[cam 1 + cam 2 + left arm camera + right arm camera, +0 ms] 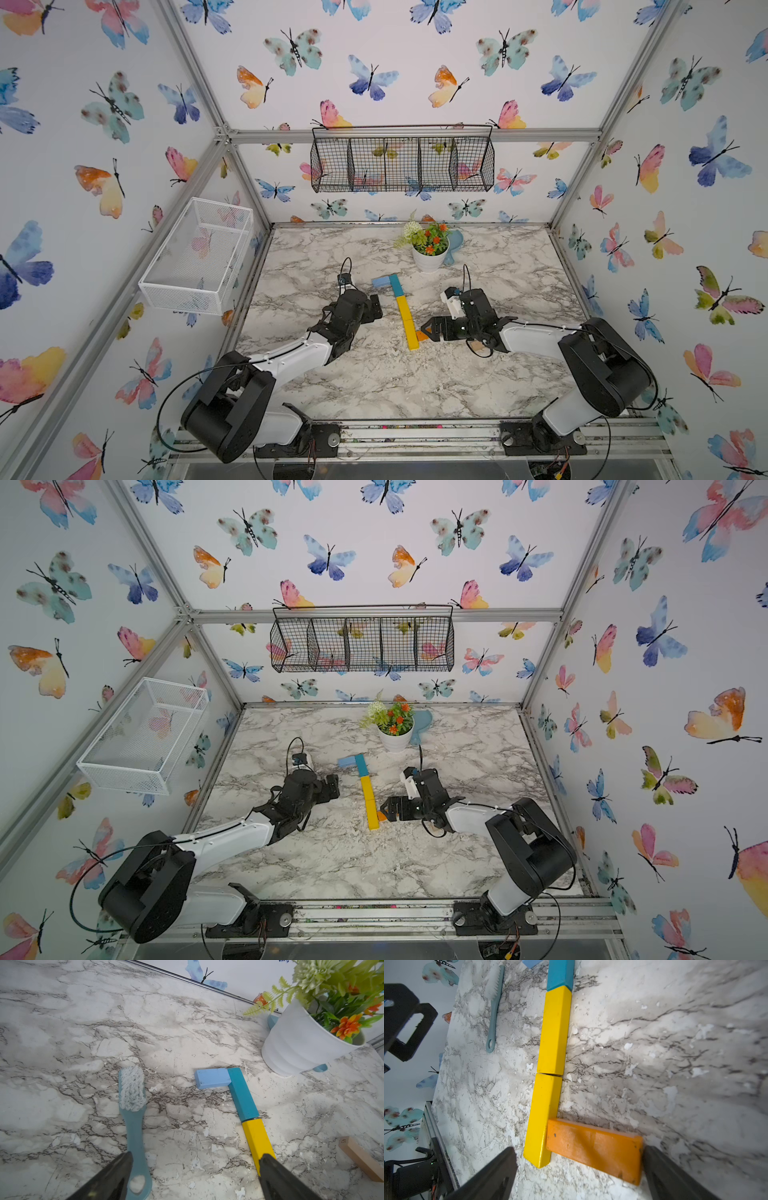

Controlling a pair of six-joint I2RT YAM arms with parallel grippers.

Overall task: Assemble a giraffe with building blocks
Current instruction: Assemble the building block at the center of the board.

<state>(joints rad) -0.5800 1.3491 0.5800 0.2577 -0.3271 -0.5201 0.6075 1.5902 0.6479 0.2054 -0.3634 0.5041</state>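
My right gripper (579, 1150) spreads wide around the orange block (593, 1151) (flat on the table (374, 386), abutting the near yellow block (544, 1120)). My left gripper (196, 1156) gapes empty. Farther on, the giraffe (405, 316) continues: far yellow block (554, 1030), teal block (560, 974), light-blue block (212, 1080) at the head.

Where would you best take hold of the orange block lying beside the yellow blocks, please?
Pinch the orange block across its two long sides, about mid-length, coming straight down from above. It lies flat with one short end against the last yellow block, so a lengthwise grip would likely nudge that block.
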